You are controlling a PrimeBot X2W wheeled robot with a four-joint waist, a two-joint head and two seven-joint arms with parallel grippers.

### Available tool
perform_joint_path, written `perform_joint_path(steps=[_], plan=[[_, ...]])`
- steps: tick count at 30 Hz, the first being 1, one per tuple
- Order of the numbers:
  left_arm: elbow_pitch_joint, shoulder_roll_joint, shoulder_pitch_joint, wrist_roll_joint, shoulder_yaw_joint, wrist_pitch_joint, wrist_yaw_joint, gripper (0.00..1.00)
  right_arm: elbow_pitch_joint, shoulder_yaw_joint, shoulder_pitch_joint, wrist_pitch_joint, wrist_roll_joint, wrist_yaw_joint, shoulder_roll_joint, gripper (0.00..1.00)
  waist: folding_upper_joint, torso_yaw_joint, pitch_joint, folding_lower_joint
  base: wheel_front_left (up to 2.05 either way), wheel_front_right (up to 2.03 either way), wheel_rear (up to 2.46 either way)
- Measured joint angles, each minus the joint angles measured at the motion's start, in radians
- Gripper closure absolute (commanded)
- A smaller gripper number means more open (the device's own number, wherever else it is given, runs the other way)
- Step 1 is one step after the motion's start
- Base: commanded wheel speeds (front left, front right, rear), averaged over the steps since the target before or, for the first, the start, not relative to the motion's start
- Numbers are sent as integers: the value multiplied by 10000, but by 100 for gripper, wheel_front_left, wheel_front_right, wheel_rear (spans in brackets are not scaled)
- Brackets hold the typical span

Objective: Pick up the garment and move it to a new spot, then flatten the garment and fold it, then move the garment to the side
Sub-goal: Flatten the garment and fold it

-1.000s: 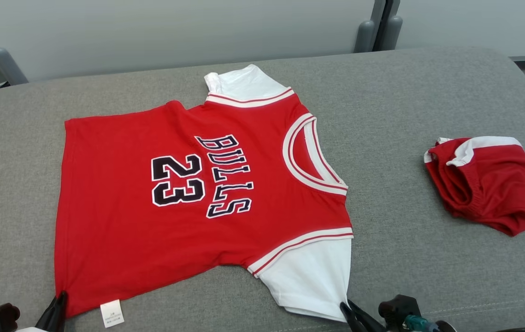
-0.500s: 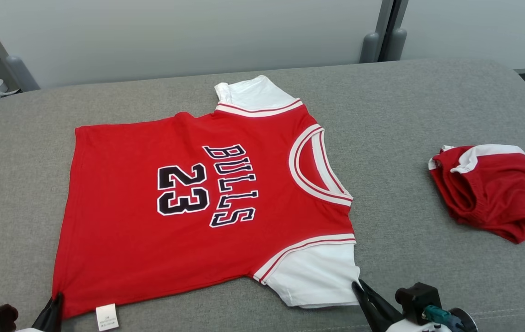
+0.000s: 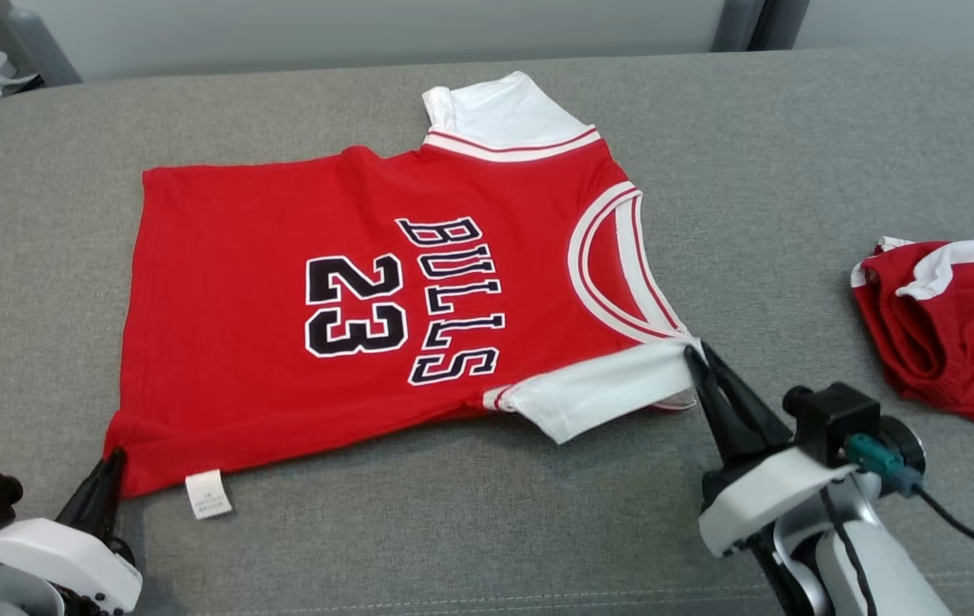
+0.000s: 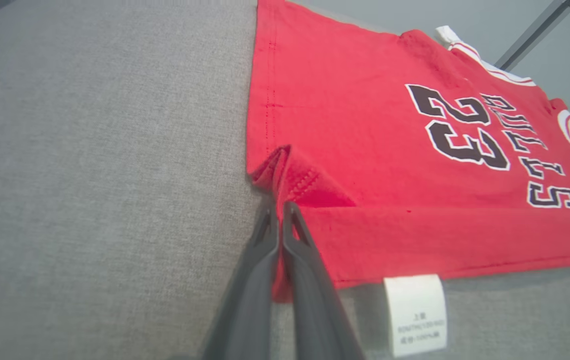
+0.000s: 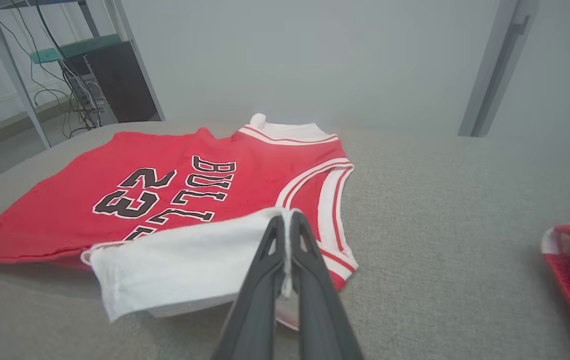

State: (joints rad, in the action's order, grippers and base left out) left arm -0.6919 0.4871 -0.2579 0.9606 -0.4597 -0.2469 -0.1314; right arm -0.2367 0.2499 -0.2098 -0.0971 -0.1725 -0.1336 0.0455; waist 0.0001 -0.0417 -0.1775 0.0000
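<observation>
Jersey [image 3: 281, 257] is pinched tight at both ends: left hand [image 3: 113, 462] on hem corner [image 3: 138, 435], right hand [image 3: 697, 352] on white sleeve [image 3: 598, 393].

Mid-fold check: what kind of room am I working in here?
Probably a lab or workshop, not a home: a metal rack with a dark box and loose cables, bare grey walls, a grey padded bench.

Red shorts [image 3: 957, 334] cut off at right edge, jersey [image 4: 365, 125] label [image 4: 416, 315] print unreadable
</observation>
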Motion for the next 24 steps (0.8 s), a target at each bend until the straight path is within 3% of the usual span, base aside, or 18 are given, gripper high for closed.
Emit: perform_joint_path(steps=[10, 24], plan=[[322, 623, -1282, 1492, -1567, 192, 0, 100, -1005, -453, -1833, -196, 324, 0, 56, 100, 0, 391, -817, 0, 0, 0, 0], [1039, 1049, -3282, 2401, -3072, 50, 2, 100, -2034, -648, -3640, -729, 591, 0, 121, 100, 0, 787, -2050, -1, 0, 0, 0]])
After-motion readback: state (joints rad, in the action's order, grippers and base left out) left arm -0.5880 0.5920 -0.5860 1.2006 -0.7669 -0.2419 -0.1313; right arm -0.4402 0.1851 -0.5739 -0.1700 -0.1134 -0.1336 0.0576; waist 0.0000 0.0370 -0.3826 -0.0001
